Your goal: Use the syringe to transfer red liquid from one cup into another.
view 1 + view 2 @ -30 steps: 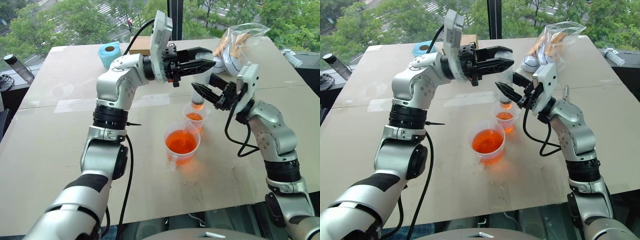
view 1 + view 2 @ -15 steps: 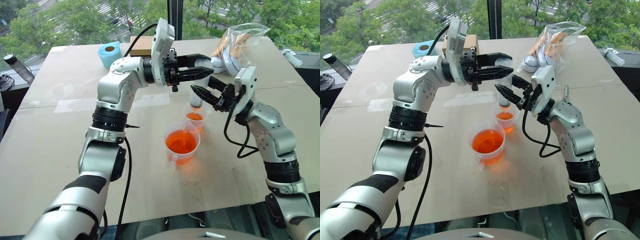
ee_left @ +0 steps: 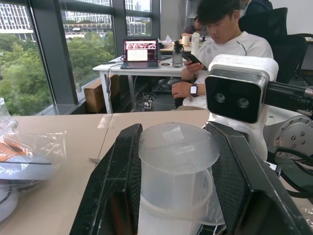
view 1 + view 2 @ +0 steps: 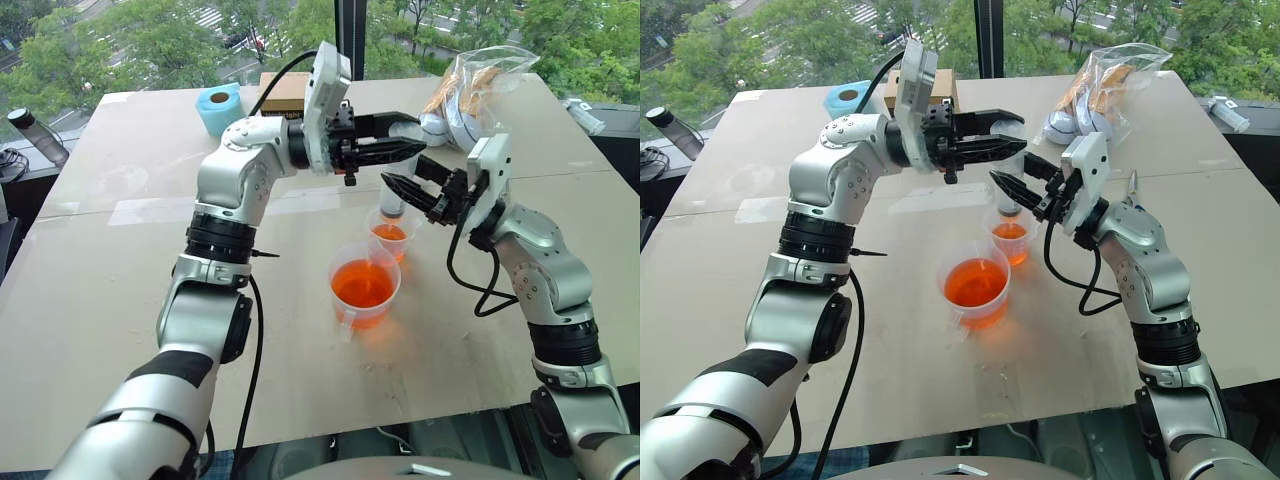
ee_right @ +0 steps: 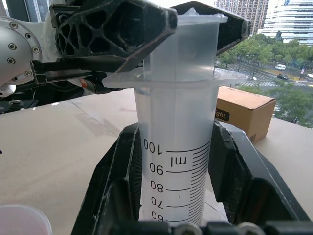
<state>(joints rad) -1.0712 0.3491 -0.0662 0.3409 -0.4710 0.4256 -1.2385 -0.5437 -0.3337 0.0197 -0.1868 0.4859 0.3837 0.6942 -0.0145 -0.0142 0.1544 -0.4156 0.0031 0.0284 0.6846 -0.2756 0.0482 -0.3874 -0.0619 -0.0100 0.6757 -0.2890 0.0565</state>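
Observation:
The syringe stands upright over a small clear cup that holds red liquid. My right gripper is shut on its barrel, where black graduation marks show. My left gripper reaches in level from the left and is shut on the plunger's top, just above the barrel's flange. A larger cup, nearer to me, is about half full of red liquid. The syringe's tip shows below the right gripper's fingers.
A blue tape roll and a cardboard box sit at the far edge of the table. A plastic bag lies at the far right and a dark bottle stands off the left side. A person sits beyond the table.
My left gripper, with the plunger top in it, sits a little lower than a second ago. The right gripper and both cups have stayed in place.

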